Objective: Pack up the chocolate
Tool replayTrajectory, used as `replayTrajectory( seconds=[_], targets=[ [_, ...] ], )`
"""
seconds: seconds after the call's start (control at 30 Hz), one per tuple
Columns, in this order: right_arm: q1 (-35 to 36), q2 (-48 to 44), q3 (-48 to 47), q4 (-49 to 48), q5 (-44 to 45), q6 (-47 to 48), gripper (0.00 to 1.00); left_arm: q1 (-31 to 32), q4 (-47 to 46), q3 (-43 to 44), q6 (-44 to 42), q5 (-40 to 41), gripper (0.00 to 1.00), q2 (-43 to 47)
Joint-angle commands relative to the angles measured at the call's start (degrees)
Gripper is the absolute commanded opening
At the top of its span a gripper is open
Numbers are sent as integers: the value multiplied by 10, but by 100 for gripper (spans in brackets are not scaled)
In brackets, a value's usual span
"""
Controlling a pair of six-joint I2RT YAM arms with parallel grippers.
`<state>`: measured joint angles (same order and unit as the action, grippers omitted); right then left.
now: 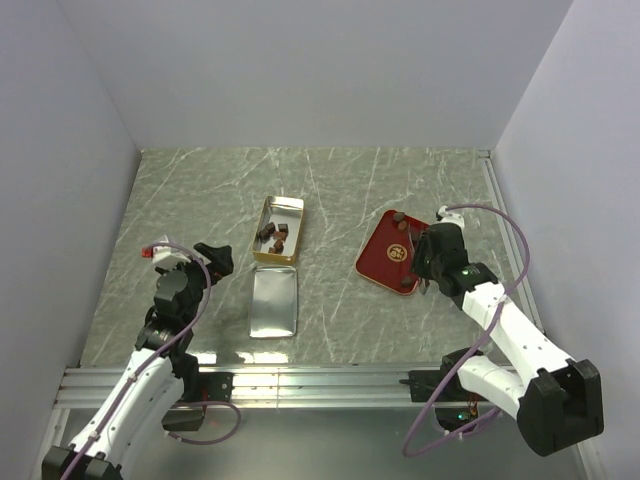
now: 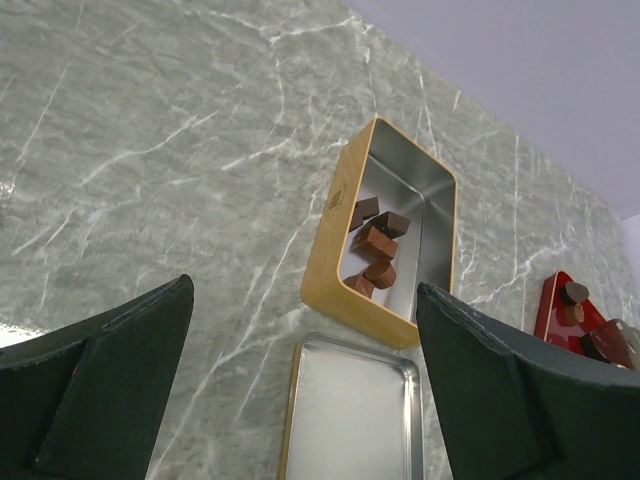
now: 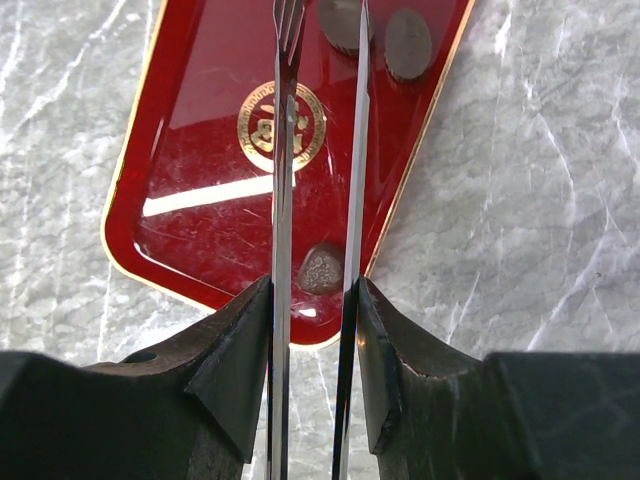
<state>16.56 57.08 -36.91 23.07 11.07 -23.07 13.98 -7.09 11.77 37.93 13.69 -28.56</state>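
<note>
Several brown chocolate chunks [image 1: 275, 236] lie in the open gold tin [image 1: 283, 207], which also shows in the left wrist view [image 2: 340, 240] with the chunks [image 2: 372, 245] inside. More chocolate pieces [image 1: 399, 215] lie on the red tray [image 1: 380, 255]. My right gripper [image 1: 425, 262] is shut on thin metal tongs [image 3: 283, 200] and hovers over the tray [image 3: 200, 150]. A domed chocolate piece [image 3: 322, 268] sits on the tray between the tong blades, which stand apart. Two more pieces [image 3: 408, 44] lie at the tray's far corner. My left gripper [image 1: 215, 262] is open and empty, left of the tin.
The tin's silver lid [image 1: 272, 302] lies upside down just in front of the tin, and it shows in the left wrist view [image 2: 350, 410] between my open fingers. Walls close in the marble table on three sides. A metal rail runs along the near edge.
</note>
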Motion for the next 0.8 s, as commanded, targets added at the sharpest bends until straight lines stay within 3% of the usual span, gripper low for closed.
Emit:
replayTrajectory(
  seconds=[0.0, 0.57, 0.77],
  targets=[
    [-8, 2, 1, -10, 11, 2, 45, 3, -35, -3, 12, -2, 100, -5],
    [-7, -2, 5, 0, -35, 0, 45, 3, -34, -20, 21, 8, 99, 18],
    [-8, 2, -8, 14, -32, -2, 45, 3, -66, -31, 26, 3, 100, -11]
  ],
)
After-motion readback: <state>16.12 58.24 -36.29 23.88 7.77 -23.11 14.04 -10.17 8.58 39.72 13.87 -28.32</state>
